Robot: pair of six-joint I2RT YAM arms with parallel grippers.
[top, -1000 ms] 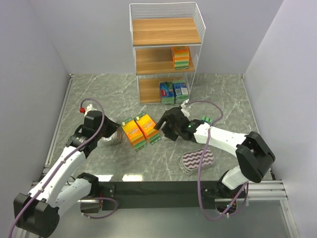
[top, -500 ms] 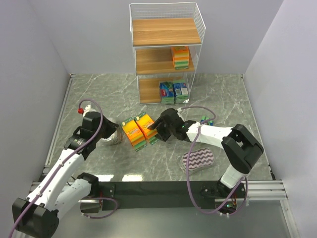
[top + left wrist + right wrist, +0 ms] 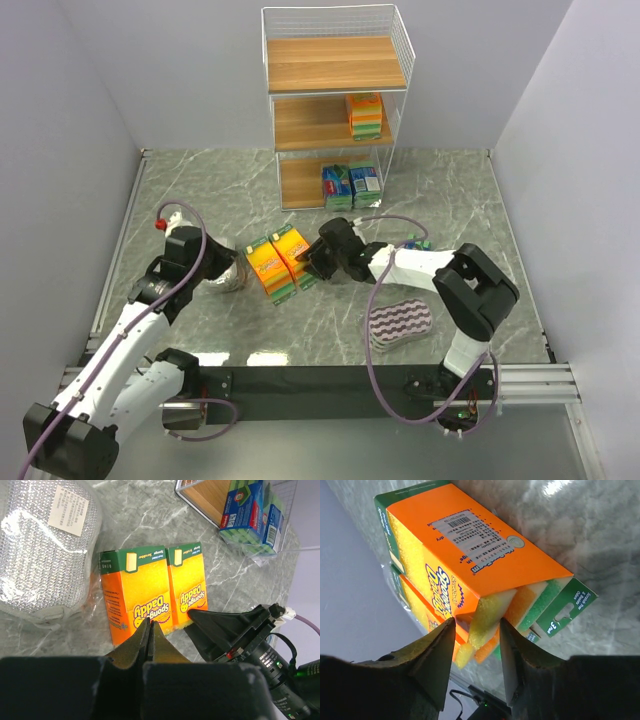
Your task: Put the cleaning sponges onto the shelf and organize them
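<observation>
**A:** What step is this?

**B:** The shelf (image 3: 335, 110), at the middle of the far edge, is partly stocked. I judge a pick-up is in hand: the right gripper (image 3: 476, 645) is at the pair of orange packs (image 3: 283, 262) lying mid-worktop, a little toward the left edge.

**A:** What does the shelf hold?

**B:** One shelved orange pack (image 3: 365, 115) sits at the right of the middle tier. The blue-green packs (image 3: 350, 186) stand together on the right half of the bottom tier.

**A:** And the right gripper's hold?

**B:** Its fingers are narrowly parted, one on each face of the right orange pack (image 3: 190, 587) at its open end. I cannot tell whether they press yet. Next it likely needs to close firmly, lift clear of the twin touching it, and carry to the shelf.

**A:** The left?

**B:** The left gripper (image 3: 150, 635) is pinched closed on nothing, over the silvery pack. That pack (image 3: 42, 550) is just beside the left orange pack, toward the left edge.

**A:** Smallest?

**B:** The purple striped pack (image 3: 400, 322) lies by the near edge, right of centre.
</observation>
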